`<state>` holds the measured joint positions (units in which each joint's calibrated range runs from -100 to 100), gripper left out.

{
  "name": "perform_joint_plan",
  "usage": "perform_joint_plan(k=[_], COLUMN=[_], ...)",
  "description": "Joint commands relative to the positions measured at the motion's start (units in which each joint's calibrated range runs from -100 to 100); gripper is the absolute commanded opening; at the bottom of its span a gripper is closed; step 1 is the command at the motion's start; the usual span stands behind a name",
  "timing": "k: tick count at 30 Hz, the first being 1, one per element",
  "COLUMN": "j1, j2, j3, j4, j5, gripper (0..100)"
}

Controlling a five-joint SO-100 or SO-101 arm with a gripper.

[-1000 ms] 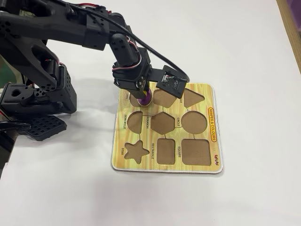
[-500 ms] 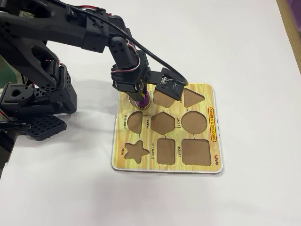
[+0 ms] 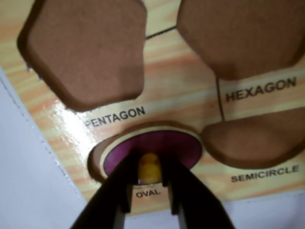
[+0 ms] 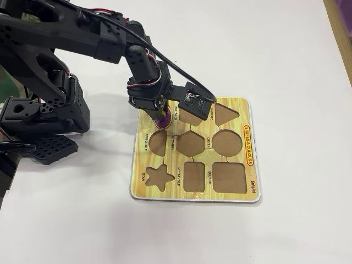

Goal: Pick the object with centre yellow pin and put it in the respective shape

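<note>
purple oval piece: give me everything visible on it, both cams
The purple oval piece is flat with a pale rim and a small yellow knob at its centre. It is held over the OVAL recess at the puzzle board corner, below the PENTAGON label in the wrist view, slightly off-centre. The black fingers pinch the knob. The fixed view shows part of the purple piece.

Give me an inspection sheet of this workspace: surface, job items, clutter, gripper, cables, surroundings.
Surface: white table, bare apart from the puzzle board.
Job items: purple oval piece with yellow knob is held over the cutout labelled OVAL. The board's other cutouts in the fixed view are empty.
Clutter: nothing seen.
Gripper: gripper closed on the yellow knob, one finger either side, in the wrist view.
Cables: black cable runs along the arm to the wrist camera; red wires near the arm's top.
Surroundings: tan strip at the right edge in the fixed view.
</note>
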<state>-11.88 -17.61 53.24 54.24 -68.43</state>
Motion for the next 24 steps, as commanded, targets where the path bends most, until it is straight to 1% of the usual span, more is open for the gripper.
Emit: perform_joint_plan(k=[1, 13, 19, 24], j1=[0.2, -0.6, -1.2, -3.0], j2=[-1.0, -1.0, -1.0, -1.0], j3=[-0.3, -0.2, -0.3, -0.3], j4=[0.4, 0.5, 5.1, 4.3], j5=[0.2, 0.2, 0.2, 0.1], gripper=[1, 1, 1, 1])
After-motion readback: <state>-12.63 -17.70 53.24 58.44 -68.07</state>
